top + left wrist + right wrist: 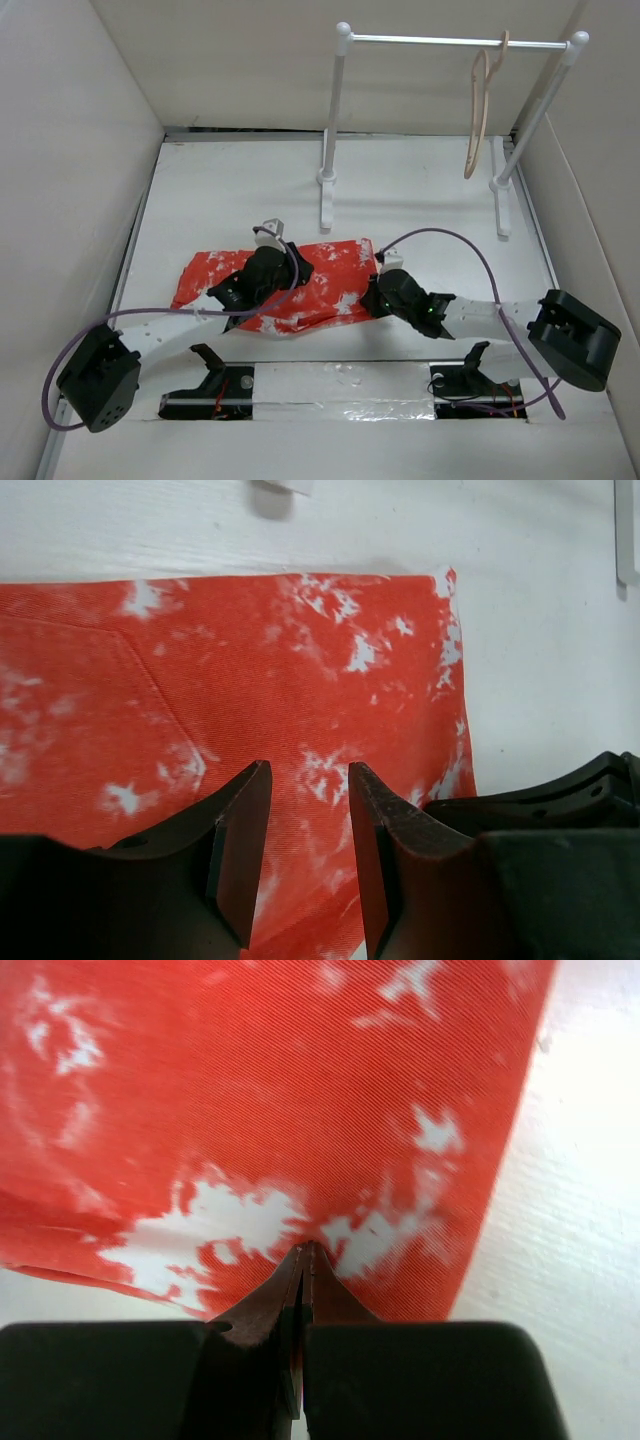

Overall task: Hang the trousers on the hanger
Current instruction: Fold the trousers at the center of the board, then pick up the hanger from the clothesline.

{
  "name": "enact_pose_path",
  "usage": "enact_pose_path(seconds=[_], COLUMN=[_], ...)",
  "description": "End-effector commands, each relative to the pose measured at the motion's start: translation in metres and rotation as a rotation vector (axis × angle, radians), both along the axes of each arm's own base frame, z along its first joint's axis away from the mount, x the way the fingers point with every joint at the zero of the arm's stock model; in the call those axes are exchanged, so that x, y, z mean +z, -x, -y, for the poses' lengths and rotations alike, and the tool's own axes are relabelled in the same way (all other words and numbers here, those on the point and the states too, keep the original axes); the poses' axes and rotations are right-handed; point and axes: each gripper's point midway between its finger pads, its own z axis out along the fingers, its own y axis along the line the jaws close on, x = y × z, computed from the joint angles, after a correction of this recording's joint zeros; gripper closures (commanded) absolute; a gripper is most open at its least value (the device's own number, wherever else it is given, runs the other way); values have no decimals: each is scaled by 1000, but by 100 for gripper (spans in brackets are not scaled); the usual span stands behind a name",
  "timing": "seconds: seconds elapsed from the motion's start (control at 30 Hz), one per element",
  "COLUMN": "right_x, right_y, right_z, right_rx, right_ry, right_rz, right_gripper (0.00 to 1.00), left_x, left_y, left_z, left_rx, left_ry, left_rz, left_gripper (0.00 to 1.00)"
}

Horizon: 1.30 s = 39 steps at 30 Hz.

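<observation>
The red-orange trousers (330, 275) with white blotches lie folded flat on the white table; they also show in the left wrist view (250, 680) and the right wrist view (250, 1090). My left gripper (290, 262) is open just above the cloth's middle, with cloth showing in the gap between its jaws (310, 780). My right gripper (368, 297) is shut at the trousers' right end, its tips (308, 1250) together against the cloth; no cloth shows between them. The pale wooden hanger (480, 110) hangs by its hook from the rail at the back right, far from both grippers.
A white tubular rail (455, 41) on two posts stands at the back, its feet (327, 205) on the table behind the trousers. White walls enclose the table on the left, back and right. Purple cables loop from both arms.
</observation>
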Motion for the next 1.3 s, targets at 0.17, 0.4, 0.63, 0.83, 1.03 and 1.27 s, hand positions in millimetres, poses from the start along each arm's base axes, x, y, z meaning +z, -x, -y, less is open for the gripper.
enact_pose_path(seconds=[0.17,0.4,0.63,0.83,1.03,1.27], right_x=[73,265,392,400,361,340], right_y=[-13,-49,-119,-200,-249,-253], right_z=[19,96,201,245,253,262], right_rx=[-116,-273,-655,-716,-719,-721], right_ry=[-100,-99,-14,51,140,105], right_rz=[119,545,747,688,564,571], right_gripper=[93,100,84,12,16,76], left_x=[59,108,102,114,110,103], left_y=[-26,-33,-14,-10,-9,-11], left_z=[44,59,57,49,53,61], left_rx=[-41,-75,-149,-134,-148,-170], left_ry=[17,10,-14,1,-2,-7], left_rz=[212,387,451,472,453,429], left_gripper=[67,100,100,84,77,77])
